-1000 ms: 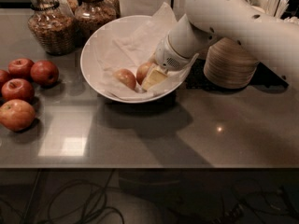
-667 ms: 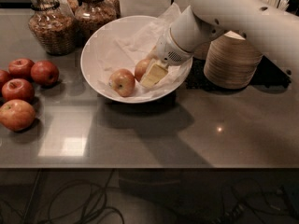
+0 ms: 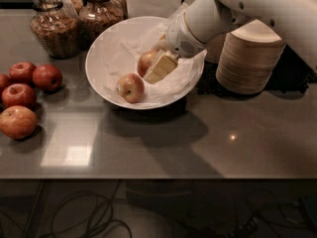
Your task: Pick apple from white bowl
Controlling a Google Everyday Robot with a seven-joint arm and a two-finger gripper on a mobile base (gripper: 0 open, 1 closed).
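Starting nearest: passing over cables (image 3: pixel 74 217) under the table (image 3: pixel 198 148), then noting red apples (image 3: pixel 19 94) clustered at its left edge, well apart from the bowl (image 3: pixel 99 78).

Moving into the bowl: finding a second apple (image 3: pixel 131 87), yellow-green about its stem dimple, lying loose on the paper (image 3: pixel 119 53) by the front wall. Having rolled slightly forward and left over the last second, now resting clear of the gripper and best left alone.

Just behind and right of it, seeing the gripper (image 3: pixel 154 69) reaching in from the right, above the bowl's middle. Pinching the apple (image 3: pixel 145 61): near finger (image 3: pixel 161 66) pressing on its right side, far finger hidden behind the fruit. Judging the hold as real, rather than seeing it outright, from the apple riding up with the gripper: sitting low in the bowl a second ago, now standing higher towards the back wall and seeming off the paper, though not showing its underside.

Reading this for the task: grasp likely made, lift under way, apple not yet above the rim. Calling next for a straight raise, clearing rim and paper without loosening.

Looking further back: arm (image 3: pixel 257 4) crossing over a stack (image 3: pixel 250 58) of paper bowls at right; jars (image 3: pixel 52 29) standing at the far left.
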